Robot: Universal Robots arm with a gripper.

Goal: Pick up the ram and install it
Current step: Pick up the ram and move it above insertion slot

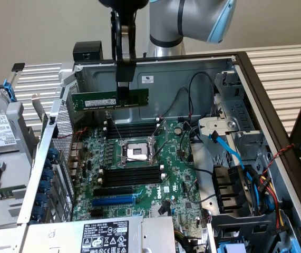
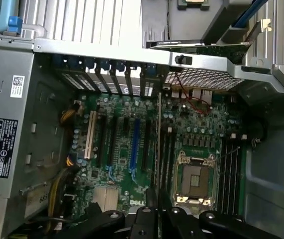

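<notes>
Silver arm (image 1: 166, 29), light-blue joint cap (image 1: 221, 23), slim black pincer (image 1: 123, 100).

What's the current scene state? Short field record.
gripper: shut on the ram
ram: held in the air, long edge level, above the motherboard, not seated
memory slots: black, on both sides of the CPU socket, look empty
CPU socket: bare, no cooler fitted
blue expansion slot: empty

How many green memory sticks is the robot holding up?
1. The ram hangs pinched in the tool, above the black memory slots on the motherboard. More sticks could be hidden elsewhere.
</notes>
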